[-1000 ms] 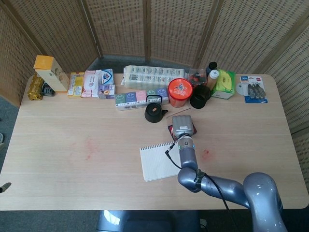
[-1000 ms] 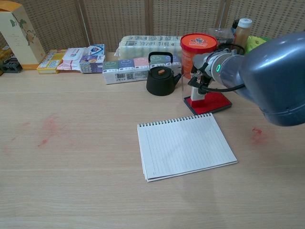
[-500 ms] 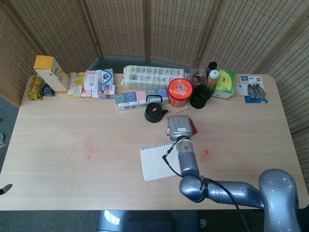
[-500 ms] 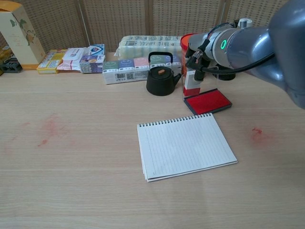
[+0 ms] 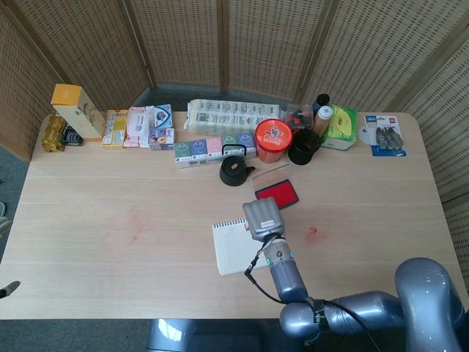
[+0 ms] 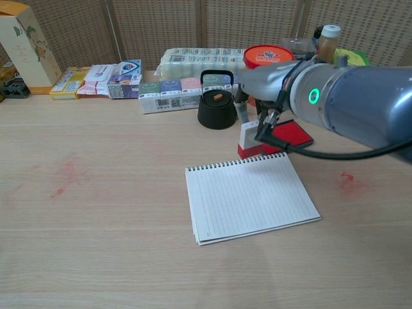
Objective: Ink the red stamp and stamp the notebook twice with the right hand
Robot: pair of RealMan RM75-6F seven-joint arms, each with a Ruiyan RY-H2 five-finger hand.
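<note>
From above in the head view, the right hand (image 5: 262, 217) is hovering over the top edge of the one spiral notebook (image 5: 236, 247), hiding the stamp; one red ink pad (image 5: 276, 193) is lying just behind. In the chest view, its fingers are clamped on the single red stamp (image 6: 250, 141), upright above the notebook's far edge. The left hand's tip is showing at the head view's left edge.

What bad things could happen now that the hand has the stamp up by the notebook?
1. The red stamp hangs near the notebook's spiral edge, so the print might land half off the page.
2. The black kettle and open ink pad sit close beside the right hand, which might bump them.
</note>
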